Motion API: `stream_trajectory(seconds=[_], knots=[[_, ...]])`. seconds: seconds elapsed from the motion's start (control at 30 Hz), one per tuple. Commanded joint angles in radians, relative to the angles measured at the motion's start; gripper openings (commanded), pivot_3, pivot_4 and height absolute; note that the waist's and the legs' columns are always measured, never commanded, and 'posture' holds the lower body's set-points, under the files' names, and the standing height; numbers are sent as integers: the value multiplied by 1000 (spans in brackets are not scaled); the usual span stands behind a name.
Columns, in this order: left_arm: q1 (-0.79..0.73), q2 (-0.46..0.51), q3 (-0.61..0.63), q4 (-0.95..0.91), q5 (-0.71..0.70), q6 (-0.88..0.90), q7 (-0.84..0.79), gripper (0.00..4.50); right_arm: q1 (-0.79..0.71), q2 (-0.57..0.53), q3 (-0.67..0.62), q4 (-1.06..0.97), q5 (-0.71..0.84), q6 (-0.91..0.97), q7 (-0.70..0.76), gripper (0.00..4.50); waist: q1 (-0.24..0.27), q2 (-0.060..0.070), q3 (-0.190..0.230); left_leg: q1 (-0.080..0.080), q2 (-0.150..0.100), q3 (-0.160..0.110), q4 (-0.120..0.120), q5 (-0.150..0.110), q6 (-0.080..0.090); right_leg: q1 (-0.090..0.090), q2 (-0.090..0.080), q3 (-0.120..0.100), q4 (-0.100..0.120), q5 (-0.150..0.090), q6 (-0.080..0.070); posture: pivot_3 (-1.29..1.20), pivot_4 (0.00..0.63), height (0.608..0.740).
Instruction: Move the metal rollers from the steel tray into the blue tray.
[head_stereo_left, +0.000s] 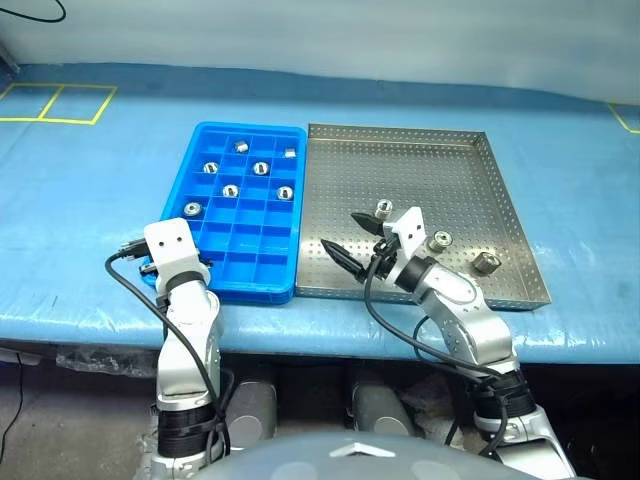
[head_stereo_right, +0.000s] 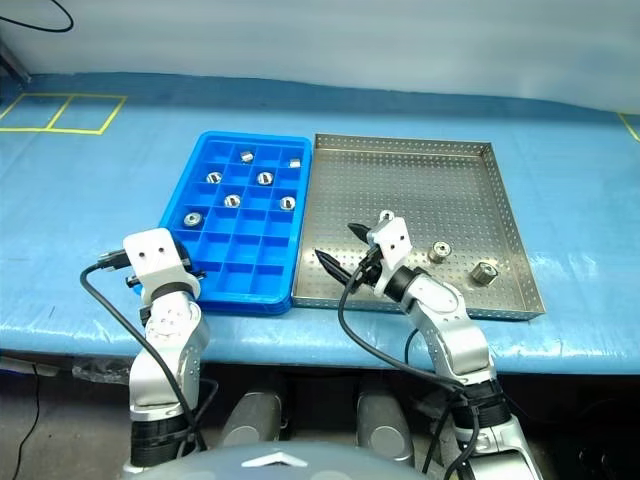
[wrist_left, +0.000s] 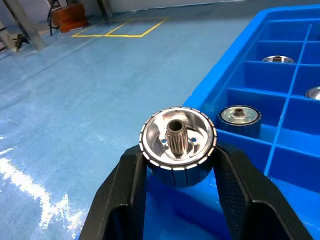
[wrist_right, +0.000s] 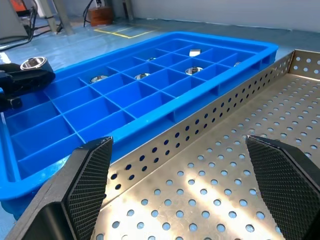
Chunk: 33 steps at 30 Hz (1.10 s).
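Note:
My left gripper (wrist_left: 178, 162) is shut on a metal roller (wrist_left: 178, 137), a shiny ribbed cylinder with a central hole, held at the near left corner of the blue tray (head_stereo_left: 250, 255). Several rollers lie in the blue tray's far cells, one of them (head_stereo_left: 261, 168) near the middle. My right gripper (head_stereo_left: 345, 232) is open with nothing between its fingers, hovering over the near left part of the steel tray (head_stereo_left: 420, 170). Three rollers stand in the steel tray: one (head_stereo_left: 382, 209) just beyond the right gripper, two more (head_stereo_left: 441, 239) (head_stereo_left: 485, 263) to its right.
The two trays sit side by side on a blue-covered table (head_stereo_left: 90, 210), the steel tray's perforated rim (wrist_right: 200, 132) against the blue tray. Yellow tape lines (head_stereo_left: 55, 103) mark the far left. The table's front edge runs just below both trays.

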<state>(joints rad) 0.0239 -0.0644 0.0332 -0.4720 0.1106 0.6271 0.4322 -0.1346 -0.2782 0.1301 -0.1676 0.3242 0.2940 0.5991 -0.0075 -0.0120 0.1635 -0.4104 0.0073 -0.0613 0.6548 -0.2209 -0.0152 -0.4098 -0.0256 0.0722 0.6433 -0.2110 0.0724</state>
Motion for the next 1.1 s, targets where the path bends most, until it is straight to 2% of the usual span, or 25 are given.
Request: stream_trajectory(seconds=[0.03,0.67,0.77,0.9,1.0,1.1], knots=[[35,-64,-21,-33,-17,41,-20,1703,-17,5,-4,-15,5,-15,11,4500,-3,1,0,0,0,0,0,0,0,0,0,0,0,0,0,107,150,740],[126,-100,-59,-174,-5,216,21,1703,-8,8,-6,-6,-6,-20,17,4500,-3,1,0,1,1,0,-3,0,0,-1,0,0,0,-1,-1,98,150,740],[101,-96,-35,-165,-22,224,18,2728,-11,9,-4,-4,-7,-21,17,4500,-4,1,-1,1,1,0,-3,0,0,-1,0,-1,0,-1,-1,104,150,740],[59,-50,-32,-167,-91,172,-75,4016,-10,10,-4,-5,-10,-21,16,4500,0,1,-1,1,1,0,-3,0,0,-1,0,-1,1,-1,-2,97,150,740],[26,3,-48,-179,-188,65,-234,4016,-3,8,-8,-13,-11,-21,11,4500,12,1,0,0,1,-1,-3,2,-1,-1,0,-2,1,-1,-2,97,150,740],[-20,14,-47,-164,-241,-14,-325,4016,7,13,-22,-29,7,-14,9,4500,15,-1,1,-2,1,0,0,2,-1,-2,0,-2,0,-1,-2,57,150,740]])
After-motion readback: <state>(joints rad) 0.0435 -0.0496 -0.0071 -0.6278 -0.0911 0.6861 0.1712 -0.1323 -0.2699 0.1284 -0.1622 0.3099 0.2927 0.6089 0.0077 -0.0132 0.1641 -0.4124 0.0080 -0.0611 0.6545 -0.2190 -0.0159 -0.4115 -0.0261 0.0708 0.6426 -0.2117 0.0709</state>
